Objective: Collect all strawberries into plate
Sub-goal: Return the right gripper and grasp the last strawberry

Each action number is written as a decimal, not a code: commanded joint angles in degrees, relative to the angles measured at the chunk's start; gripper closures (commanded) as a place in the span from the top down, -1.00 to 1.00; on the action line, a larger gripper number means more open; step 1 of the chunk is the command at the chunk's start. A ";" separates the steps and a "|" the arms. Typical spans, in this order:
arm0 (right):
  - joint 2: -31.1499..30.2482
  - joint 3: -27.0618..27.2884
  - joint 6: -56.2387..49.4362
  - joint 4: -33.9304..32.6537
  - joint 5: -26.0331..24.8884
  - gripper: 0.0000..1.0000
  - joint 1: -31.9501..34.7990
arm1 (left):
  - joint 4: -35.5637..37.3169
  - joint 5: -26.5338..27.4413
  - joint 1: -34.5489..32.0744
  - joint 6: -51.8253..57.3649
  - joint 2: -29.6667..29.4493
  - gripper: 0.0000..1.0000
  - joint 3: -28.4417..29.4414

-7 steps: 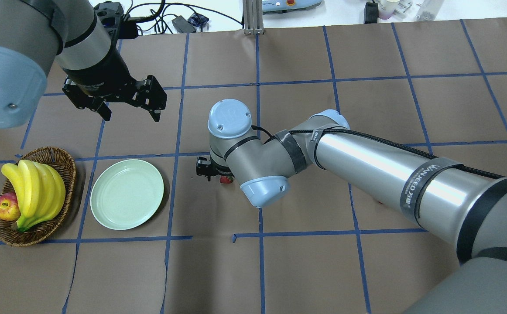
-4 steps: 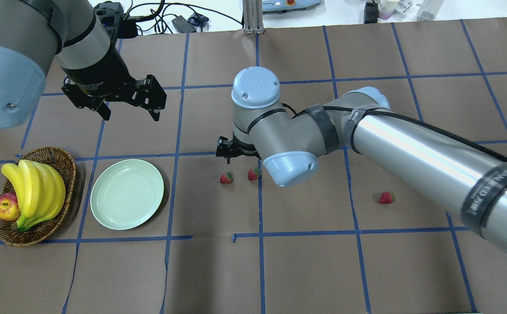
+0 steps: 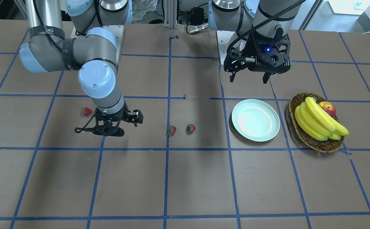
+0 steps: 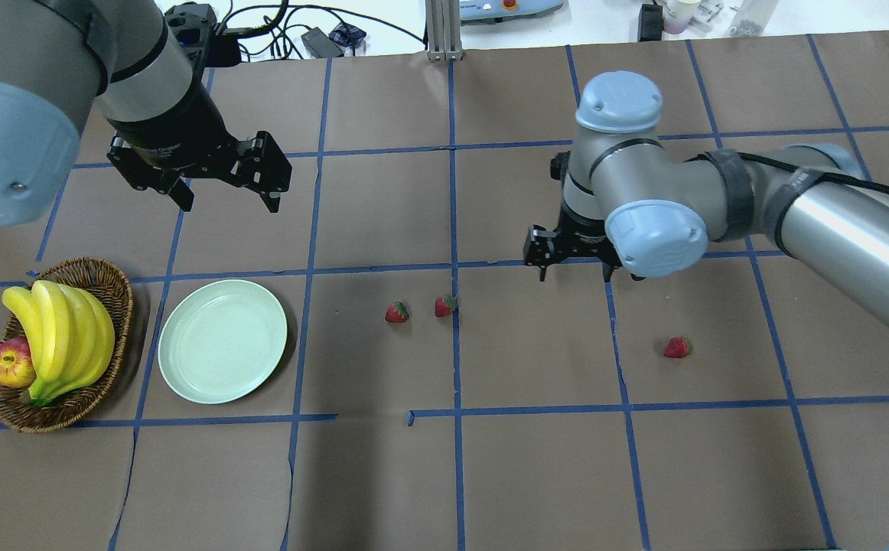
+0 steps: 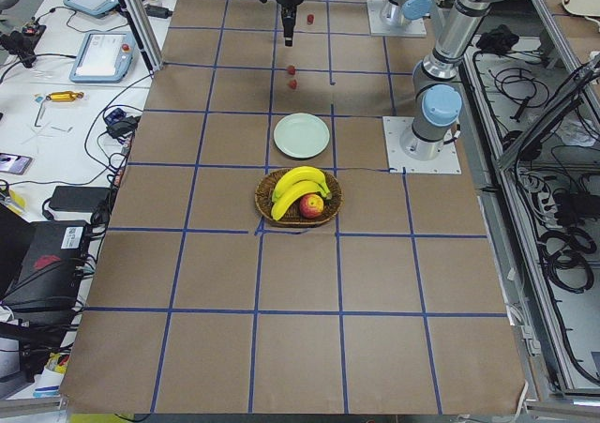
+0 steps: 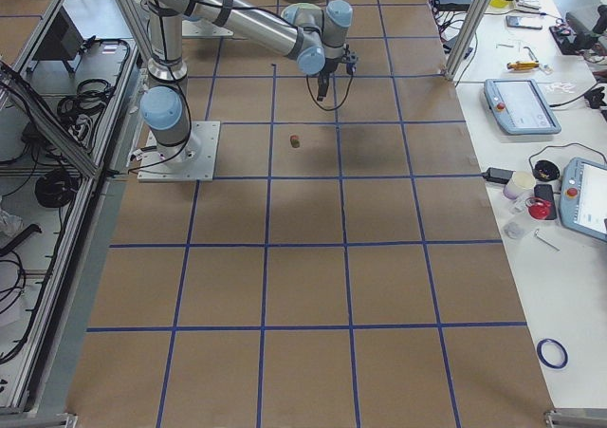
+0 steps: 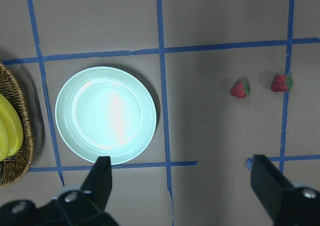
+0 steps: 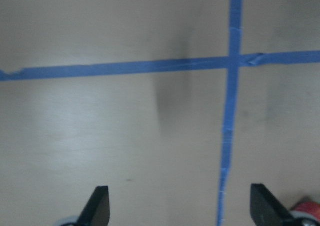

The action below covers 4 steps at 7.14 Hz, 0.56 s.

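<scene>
Three small red strawberries lie on the brown paper: two close together near the middle (image 4: 396, 312) (image 4: 444, 306) and one further right (image 4: 675, 347). In the left wrist view the pair (image 7: 240, 89) (image 7: 281, 82) lies right of the mint-green plate (image 7: 106, 115). The plate (image 4: 223, 340) holds nothing. My left gripper (image 4: 226, 195) hangs open above the table behind the plate. Between the pair and the lone strawberry, and farther back, my right gripper (image 4: 574, 274) is open with nothing between its fingers. A red patch (image 8: 306, 207) shows at the right wrist view's lower right corner.
A wicker basket (image 4: 112, 295) with bananas (image 4: 62, 337) and an apple (image 4: 12, 363) stands left of the plate. Blue tape lines grid the brown paper. Cables and devices lie beyond the table's far edge.
My right arm has risen off the middle strawberries and swung to the right and back, uncovering all three berries. The strawberries, the plate and the left arm have not moved.
</scene>
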 commanded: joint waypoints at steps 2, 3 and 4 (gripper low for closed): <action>-4.11 8.14 -18.26 -0.50 -1.34 1.00 -12.48 | 0.00 0.00 0.00 -0.09 0.09 1.00 -0.21; -4.03 11.55 -19.77 -3.64 -1.42 1.00 -12.94 | 0.00 0.00 0.00 -0.17 0.01 1.00 -0.21; -4.11 15.59 -20.04 -9.50 -1.51 1.00 -13.03 | 0.00 0.00 -0.09 -0.09 0.00 1.00 -0.13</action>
